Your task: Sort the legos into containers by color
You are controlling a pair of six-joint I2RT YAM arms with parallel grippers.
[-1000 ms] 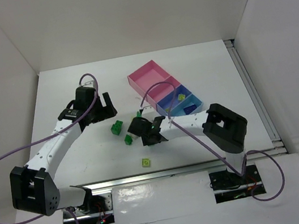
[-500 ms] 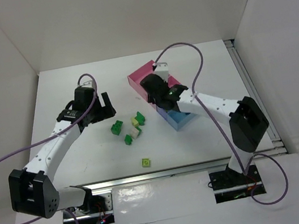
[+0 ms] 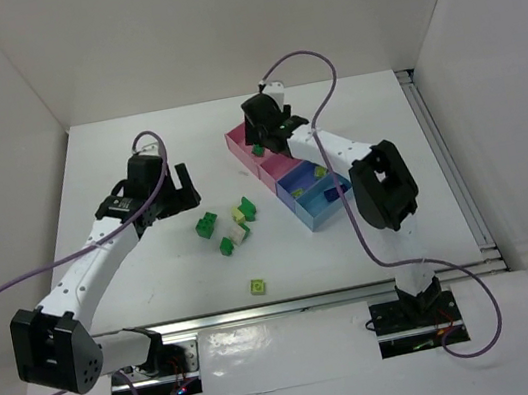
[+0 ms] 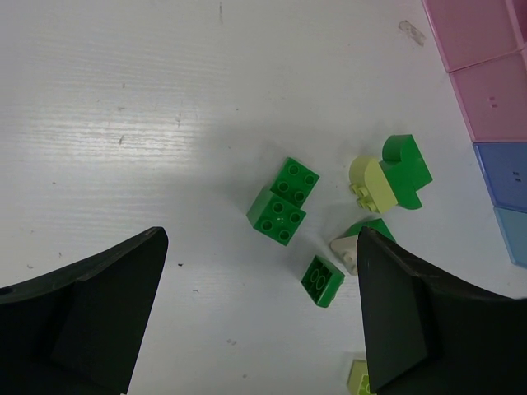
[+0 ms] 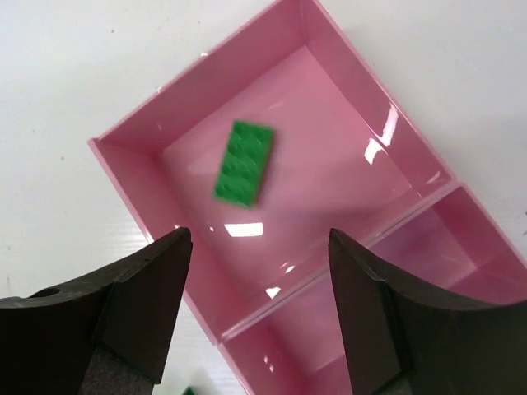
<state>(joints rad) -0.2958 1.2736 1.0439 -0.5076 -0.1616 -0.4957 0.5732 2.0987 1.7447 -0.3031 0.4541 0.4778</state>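
One yellow-green brick [image 3: 258, 287] lies alone, nearest on the table [image 3: 157, 286]. Beyond it is one small green brick [image 4: 323, 281], and a little farther and to the left a green pair [image 4: 284, 202], which looks like two bricks touching each other.

Just right of these is a tight cluster of four. A cream brick [image 4: 345, 253] lies against a half-hidden green brick [image 4: 376, 228]. Beyond them a pale yellow brick [image 4: 366, 183] presses against a dark green brick [image 4: 405, 170]. That makes eight loose legos on the table.

The left pincer [image 3: 174, 194] hovers left of the cluster and slightly farther. It is released, its two fingers spread wide with nothing between them.

To the right, the row of containers [image 3: 307, 200] runs diagonally from near right to far left. It has four joined boxes:
- the light-blue box [image 3: 320, 214], nearest
- the blue box [image 3: 298, 190]
- the second pink box [image 3: 274, 167]
- the far pink box [image 5: 329, 132]

The right arm crosses over the row and hides part of it. A small yellow-green speck shows in the blue box beside the arm, too small to make out.

The right pincer [image 5: 259, 234] hangs above the far pink box, farthest of all. It is released and grasps nothing. Below it, inside that box, is one flat green brick [image 5: 244, 162]. It is blurred, so I cannot tell whether it rests on the box floor.
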